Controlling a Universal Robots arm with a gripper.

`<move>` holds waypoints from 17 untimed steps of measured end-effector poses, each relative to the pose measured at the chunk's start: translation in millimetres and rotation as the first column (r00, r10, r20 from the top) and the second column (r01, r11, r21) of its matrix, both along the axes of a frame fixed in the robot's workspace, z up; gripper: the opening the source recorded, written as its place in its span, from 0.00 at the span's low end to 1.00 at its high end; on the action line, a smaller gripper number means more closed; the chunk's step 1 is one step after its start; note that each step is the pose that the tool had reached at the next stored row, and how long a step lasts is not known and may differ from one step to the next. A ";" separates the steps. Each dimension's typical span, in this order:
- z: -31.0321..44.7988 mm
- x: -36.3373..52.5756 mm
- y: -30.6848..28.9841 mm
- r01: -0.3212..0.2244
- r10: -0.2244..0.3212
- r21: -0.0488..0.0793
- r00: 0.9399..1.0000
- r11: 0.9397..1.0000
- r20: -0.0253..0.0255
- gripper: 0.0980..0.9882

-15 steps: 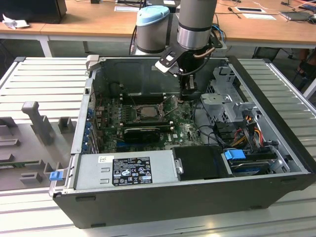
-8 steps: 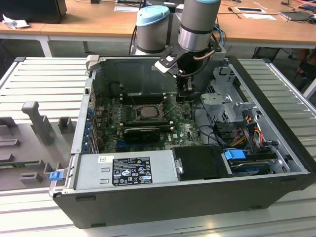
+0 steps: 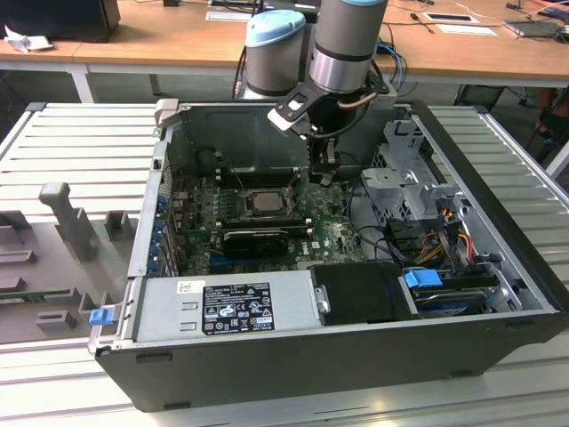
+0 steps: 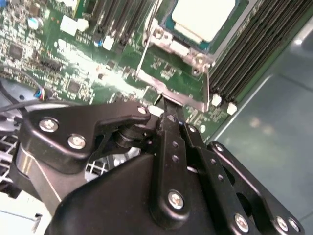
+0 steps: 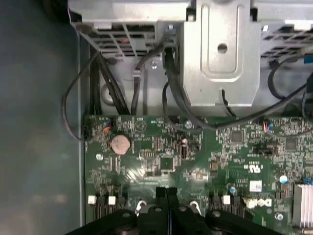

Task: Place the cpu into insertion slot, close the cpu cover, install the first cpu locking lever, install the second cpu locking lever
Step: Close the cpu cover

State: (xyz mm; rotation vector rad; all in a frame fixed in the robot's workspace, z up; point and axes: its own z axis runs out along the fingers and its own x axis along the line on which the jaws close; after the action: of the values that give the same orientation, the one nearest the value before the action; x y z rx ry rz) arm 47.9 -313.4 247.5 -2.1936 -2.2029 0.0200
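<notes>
The case (image 3: 293, 365) lies open on its side on the ribbed metal desk (image 3: 80, 133), and the arm (image 3: 348, 40) reaches down into it from the far side; the pincer (image 3: 324, 176) hangs low over the green board (image 3: 333, 233), just beside the slot (image 3: 240, 205) on the exterior view's right

The cpu (image 3: 264, 202) sits in the slot, pale face up; in the second wrist view it (image 4: 203, 17) shows again, ringed by silvery metal, with the cover (image 4: 178, 46) edging it – whether that plate is pressed fully flat I cannot tell; a thin wire lever (image 4: 143, 54) runs along one side of the frame

The pincer (image 4: 168, 117) is closed; its black fingers (image 4: 171, 147) meet with no gap, the tip right at the frame's near edge; I see nothing held between them; in the first wrist view the pincer (image 5: 166, 192) shows the same tight seam down the middle, close above the board (image 5: 195, 152)

Past the fingertips in that view lie a round coin cell (image 5: 120, 143), a bundle of dark cables (image 5: 98, 83) and the grey drive cage (image 5: 220, 49)

In the exterior view a long black card (image 3: 258, 238) lies just beside the slot on the near side; the grey power supply (image 3: 222, 307) fills the near edge of the case – beside it a black box (image 3: 360, 294); a wooden desk (image 3: 160, 44) stands behind the arm
</notes>
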 end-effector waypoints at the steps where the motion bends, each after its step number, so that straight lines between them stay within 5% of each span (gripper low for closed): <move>1: -0.1 -1.4 0.0 -0.001 0.001 0.000 1.000 1.000 0.005 0.01; 3: -0.1 -4.3 0.1 -0.002 0.002 0.000 1.000 1.000 0.009 0.01; 10: -0.4 -14.4 0.1 -0.005 0.005 0.000 1.000 1.000 0.009 0.01; 17: -11.0 -38.7 0.0 -0.015 0.015 0.002 1.000 1.000 0.010 0.01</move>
State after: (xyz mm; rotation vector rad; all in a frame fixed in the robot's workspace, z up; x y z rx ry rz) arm 9.2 -313.3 236.4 -2.1812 -2.2229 0.0075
